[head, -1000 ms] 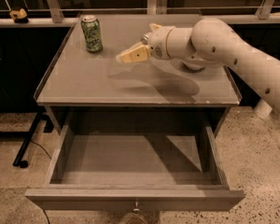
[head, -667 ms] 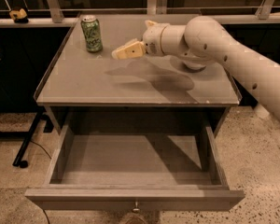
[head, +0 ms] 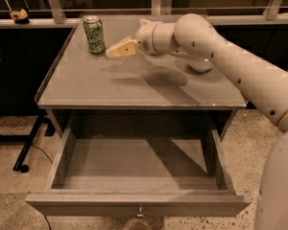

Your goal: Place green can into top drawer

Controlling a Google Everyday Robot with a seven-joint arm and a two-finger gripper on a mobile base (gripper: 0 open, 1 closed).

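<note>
The green can (head: 94, 34) stands upright near the back left corner of the grey table top (head: 86, 85). My gripper (head: 113, 51) hangs above the table just right of the can, its cream fingertips pointing left toward the can and a small gap away from it. It holds nothing. The top drawer (head: 134, 207) is pulled fully out below the table top, its inside bare, with a small metal knob at the front centre.
A white round base (head: 200, 65) sits on the table behind my arm. A railing with dark glass runs behind the table. A small yellow object (head: 19, 15) lies on the ledge at back left. A black stand leg (head: 29, 145) is on the floor left.
My gripper has moved left and slightly back toward the green can. The can and the drawer have not moved.
</note>
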